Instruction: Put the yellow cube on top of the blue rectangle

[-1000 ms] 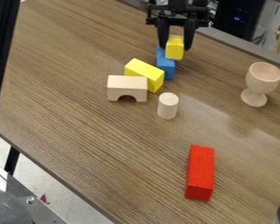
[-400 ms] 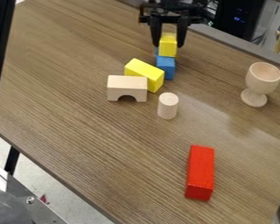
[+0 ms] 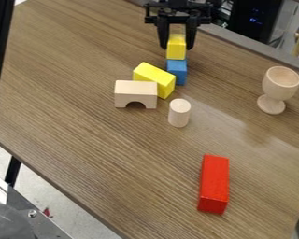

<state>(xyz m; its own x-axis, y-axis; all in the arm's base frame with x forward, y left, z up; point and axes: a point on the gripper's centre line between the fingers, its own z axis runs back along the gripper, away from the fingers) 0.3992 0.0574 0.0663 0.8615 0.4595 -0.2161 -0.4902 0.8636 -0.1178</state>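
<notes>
The yellow cube (image 3: pixel 175 50), pinched by the hand (image 3: pixel 177 47), lies over the blue rectangle (image 3: pixel 177 72); whether they touch cannot be determined. Nearer the camera, on the tabletop (image 3: pixel 83 126), are a yellow block (image 3: pixel 157 78), wooden arch (image 3: pixel 135 92), pale cylinder (image 3: pixel 179 113) and red block (image 3: pixel 213 184); right, a wooden goblet (image 3: pixel 280 86).

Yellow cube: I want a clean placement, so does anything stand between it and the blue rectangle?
Nothing visible stands between the yellow cube and the blue rectangle; the yellow block lies beside the blue one.
</notes>
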